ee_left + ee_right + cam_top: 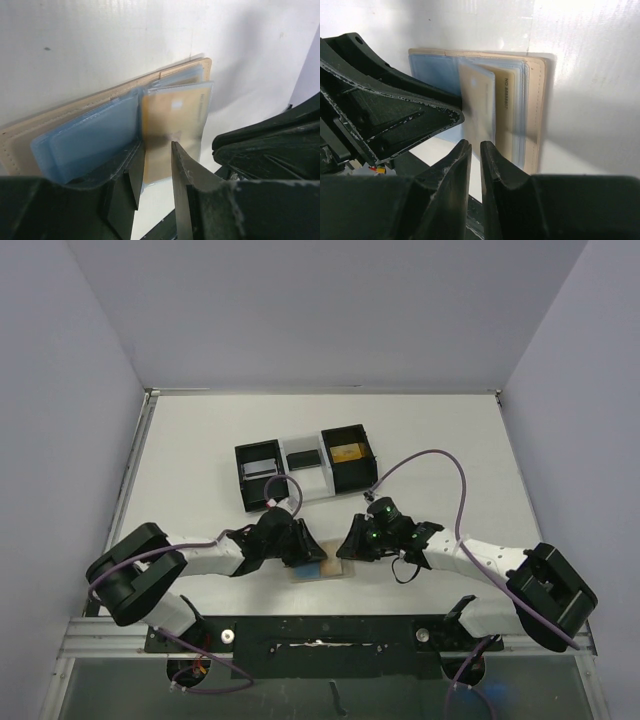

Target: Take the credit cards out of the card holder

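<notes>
The card holder [322,573] lies open flat on the table near the front edge, tan-brown [75,107] with blue see-through sleeves [85,140]. A gold-tan credit card [172,120] lies inside a partly lifted sleeve. My left gripper [157,162] is open just over that card's near end, its fingers apart and not pinching it. My right gripper [476,150] faces it from the other side, jaws a narrow slit apart with nothing between them, right at the edge of the same card [477,100]. A second card [506,110] with printed digits shows in the holder [537,100].
A black-and-white three-compartment tray [240,475] stands behind the grippers, with a gold item [348,452] in its right compartment. The two grippers [308,552] [345,548] are nearly nose to nose over the holder. Grey walls enclose the table.
</notes>
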You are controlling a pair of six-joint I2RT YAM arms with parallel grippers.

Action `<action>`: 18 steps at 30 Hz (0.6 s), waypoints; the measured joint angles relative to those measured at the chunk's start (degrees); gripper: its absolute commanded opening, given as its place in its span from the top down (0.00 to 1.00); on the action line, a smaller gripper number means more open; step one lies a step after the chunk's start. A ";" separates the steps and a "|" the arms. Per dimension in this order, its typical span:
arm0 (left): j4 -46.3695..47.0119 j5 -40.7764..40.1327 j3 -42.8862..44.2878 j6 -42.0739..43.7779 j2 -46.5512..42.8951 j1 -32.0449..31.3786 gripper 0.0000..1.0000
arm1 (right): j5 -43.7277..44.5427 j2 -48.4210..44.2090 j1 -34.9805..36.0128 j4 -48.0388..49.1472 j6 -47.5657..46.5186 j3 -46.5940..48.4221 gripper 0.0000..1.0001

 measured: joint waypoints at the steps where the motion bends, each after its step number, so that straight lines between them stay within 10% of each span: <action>1: -0.96 -0.55 0.02 0.33 -0.57 0.00 0.71 | -0.31 -0.09 0.00 0.22 0.02 0.00 0.84; 18: -21.94 -12.22 3.26 7.32 -13.73 1.70 0.59 | 0.00 5.62 0.13 -1.57 0.68 2.67 0.71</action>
